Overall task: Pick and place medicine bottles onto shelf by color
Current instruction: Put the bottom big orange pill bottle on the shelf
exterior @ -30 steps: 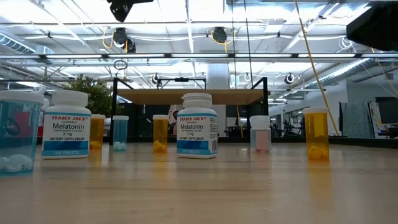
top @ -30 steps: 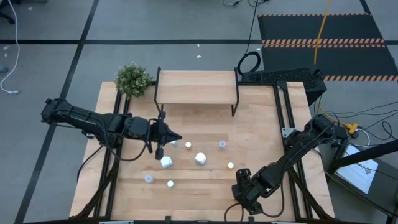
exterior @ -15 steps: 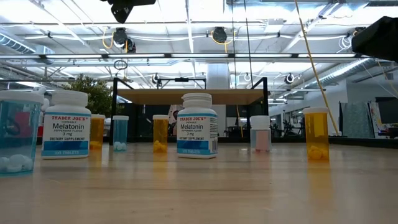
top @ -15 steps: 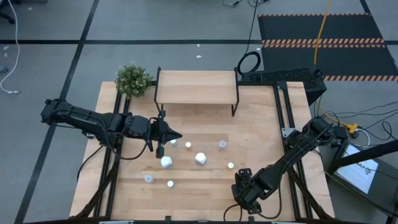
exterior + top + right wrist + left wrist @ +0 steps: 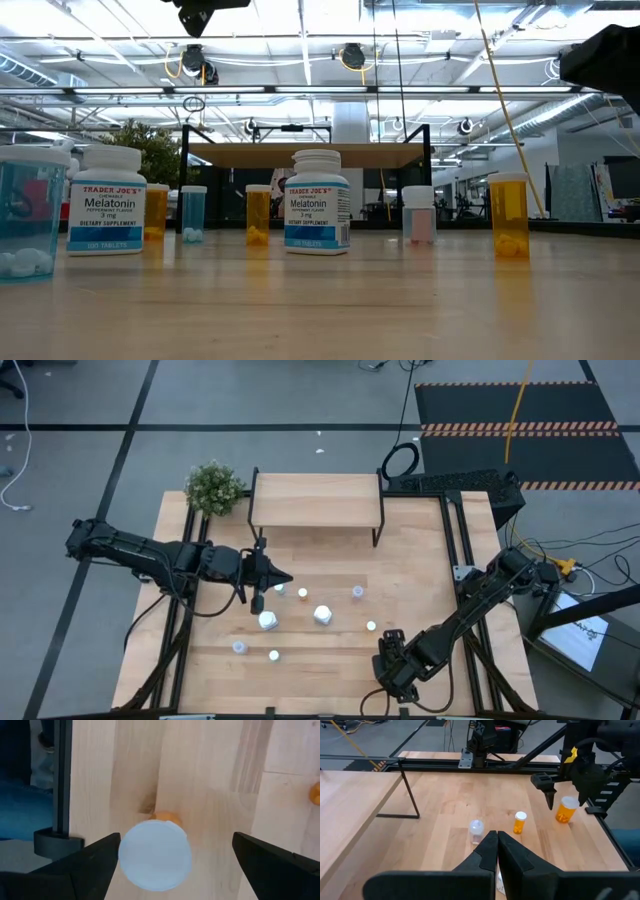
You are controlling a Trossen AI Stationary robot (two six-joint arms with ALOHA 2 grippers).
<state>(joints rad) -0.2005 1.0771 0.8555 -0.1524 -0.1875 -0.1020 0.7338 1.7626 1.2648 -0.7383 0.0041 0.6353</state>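
Shelf (image 5: pixel 316 500) at the table's far edge bare, no bottle placed yet. Medicine bottles (image 5: pixel 322 614) all standing mid-table, sorting entirely ahead. Right gripper (image 5: pixel 175 852) near the front edge, spread wide directly above an orange bottle (image 5: pixel 155 854), gripping nothing. Left gripper (image 5: pixel 497 842) clenched empty, hovering over the bottles.

The right gripper (image 5: pixel 391 672) sits slightly nearer the tabletop's (image 5: pixel 420 550) front edge than one second ago, its dark body lower in the low view.
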